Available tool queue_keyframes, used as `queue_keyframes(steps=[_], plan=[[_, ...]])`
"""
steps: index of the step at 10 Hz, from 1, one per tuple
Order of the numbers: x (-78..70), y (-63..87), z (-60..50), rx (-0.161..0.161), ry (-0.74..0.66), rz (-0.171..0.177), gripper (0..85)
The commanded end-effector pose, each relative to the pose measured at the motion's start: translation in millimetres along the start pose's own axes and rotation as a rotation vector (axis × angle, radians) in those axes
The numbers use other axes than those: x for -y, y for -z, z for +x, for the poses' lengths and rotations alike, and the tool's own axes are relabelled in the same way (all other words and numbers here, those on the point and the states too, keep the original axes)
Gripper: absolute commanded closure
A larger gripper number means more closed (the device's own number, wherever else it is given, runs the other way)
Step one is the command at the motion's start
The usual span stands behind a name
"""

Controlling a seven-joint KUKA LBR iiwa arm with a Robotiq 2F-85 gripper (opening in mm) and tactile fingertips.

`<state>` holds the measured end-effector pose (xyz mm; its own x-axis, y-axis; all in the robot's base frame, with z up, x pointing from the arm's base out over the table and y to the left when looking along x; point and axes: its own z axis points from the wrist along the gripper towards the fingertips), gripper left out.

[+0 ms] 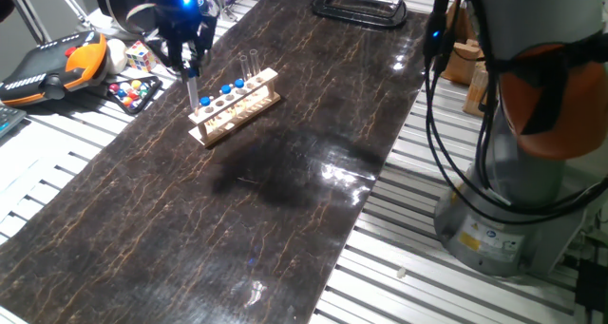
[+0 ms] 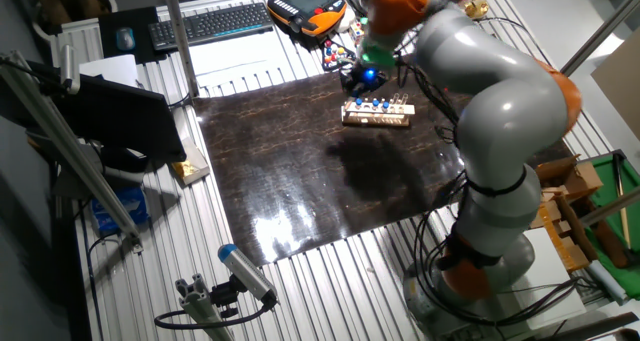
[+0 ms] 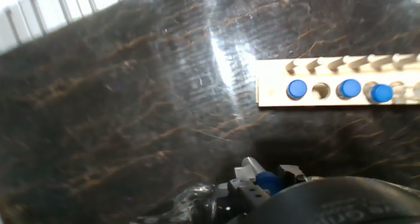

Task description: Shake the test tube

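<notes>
Presently: gripper (image 1: 191, 77) closed on the test tube (image 1: 192, 92) beside the wooden rack (image 1: 235, 105); risk, vigorous shaking loosens the thin pinch, tube slips or strikes rack.

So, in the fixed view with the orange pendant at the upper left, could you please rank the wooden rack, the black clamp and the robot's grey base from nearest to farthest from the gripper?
1. Wooden rack, just below and right of the gripper.
2. Black clamp, at the mat's far end, further right.
3. Grey base, off the mat at the right edge.
</notes>
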<state>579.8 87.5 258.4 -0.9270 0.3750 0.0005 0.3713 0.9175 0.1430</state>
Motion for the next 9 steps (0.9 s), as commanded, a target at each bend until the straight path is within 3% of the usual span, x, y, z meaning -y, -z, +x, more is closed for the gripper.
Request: queue_keyframes(steps=[1, 3, 4, 6, 9], plan=[[1.9, -0.4, -1.7, 0.011, -0.019, -0.127, 84.3], [11.8, -2.2, -8.4, 0.058, 0.089, -0.013, 84.3], [17.4, -2.2, -12.2, 0.079, 0.165, 0.070, 84.3], [28.0, -2.0, -19.8, 0.099, 0.249, 0.156, 84.3], [41.9, 1.9, -31.9, 0.094, 0.296, 0.180, 84.3]])
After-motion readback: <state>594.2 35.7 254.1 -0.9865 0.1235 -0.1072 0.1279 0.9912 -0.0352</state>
